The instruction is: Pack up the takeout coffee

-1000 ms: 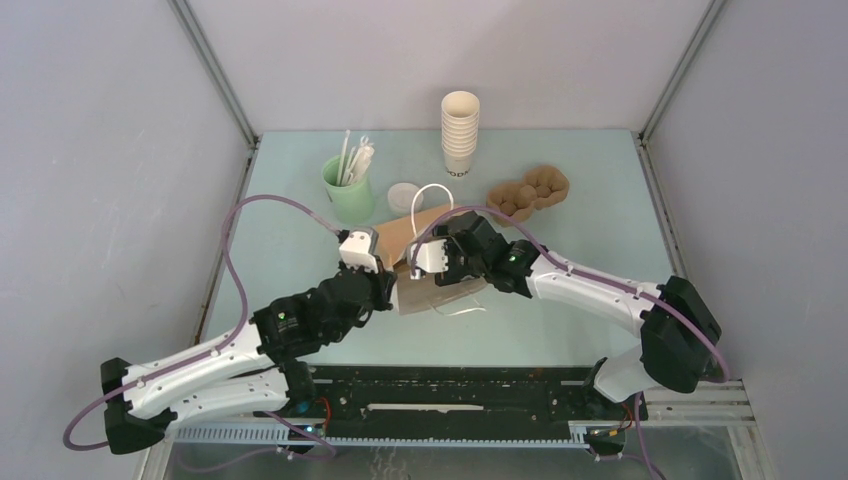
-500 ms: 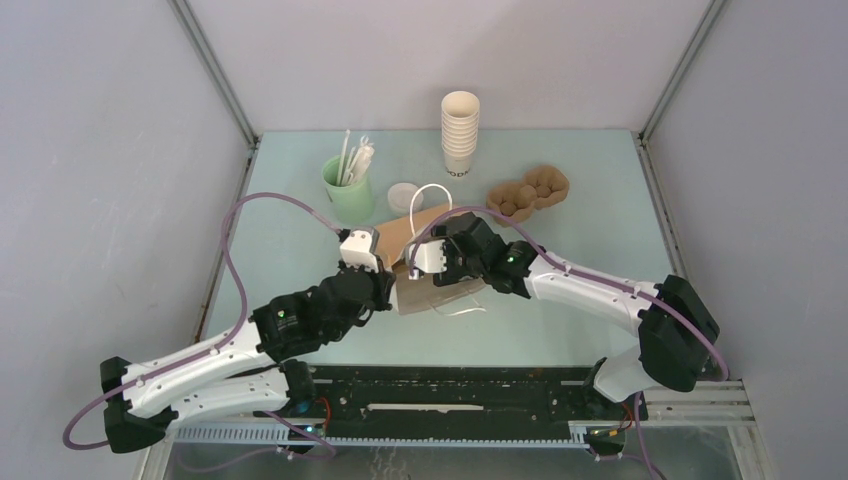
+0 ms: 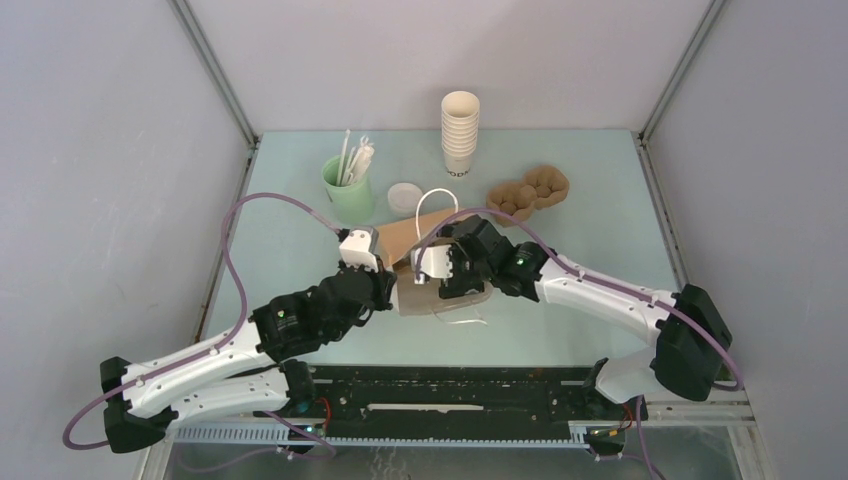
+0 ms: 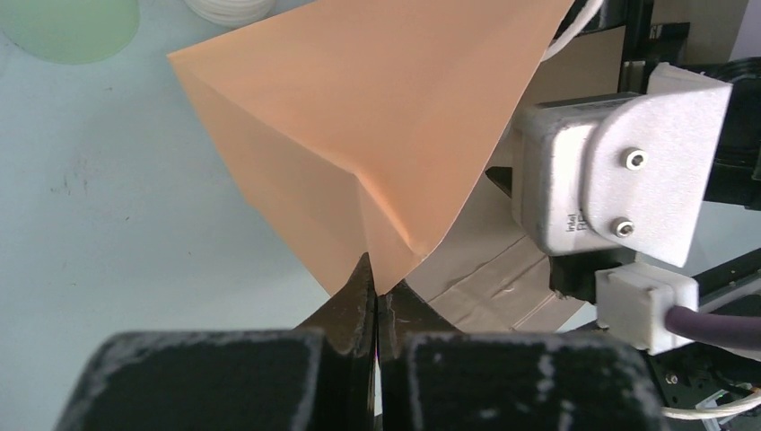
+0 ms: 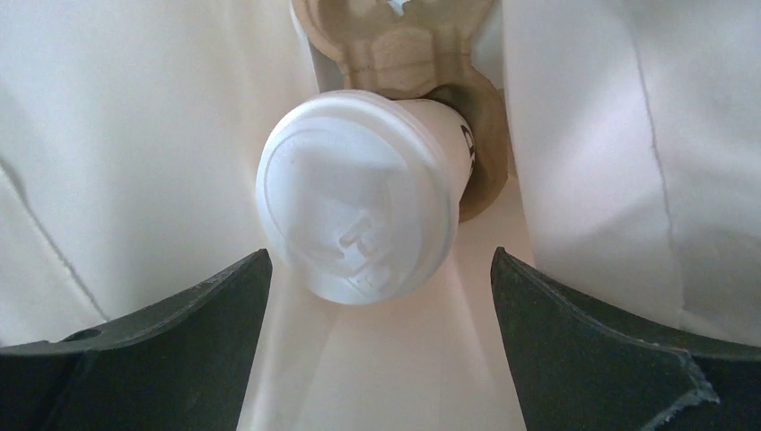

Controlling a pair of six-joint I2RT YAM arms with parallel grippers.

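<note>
The takeout coffee (image 5: pixel 359 206), a white cup with a round lid, lies inside a brown paper bag (image 3: pixel 400 238) with its base in a cardboard carrier (image 5: pixel 399 40). In the right wrist view my right gripper (image 5: pixel 381 258) is open inside the bag. Its dark fingers (image 5: pixel 179 332) stand on either side of the lid and a little short of it, without touching. My left gripper (image 4: pixel 377 287) is shut on a folded corner of the bag (image 4: pixel 377 117). From above, the cup is hidden by the bag and the right gripper (image 3: pixel 462 280).
At the back stand a tall stack of lidless white cups (image 3: pixel 460 132) and a mint-green cup with straws (image 3: pixel 348 188). A short stack of white lids (image 3: pixel 404 195) and a second cardboard carrier (image 3: pixel 530 190) lie there too. The bag's white handles (image 3: pixel 436 196) stick out. Grey walls enclose the table.
My right wrist has shifted slightly toward the near edge at the bag's mouth. The left arm and the bag have stayed put.
</note>
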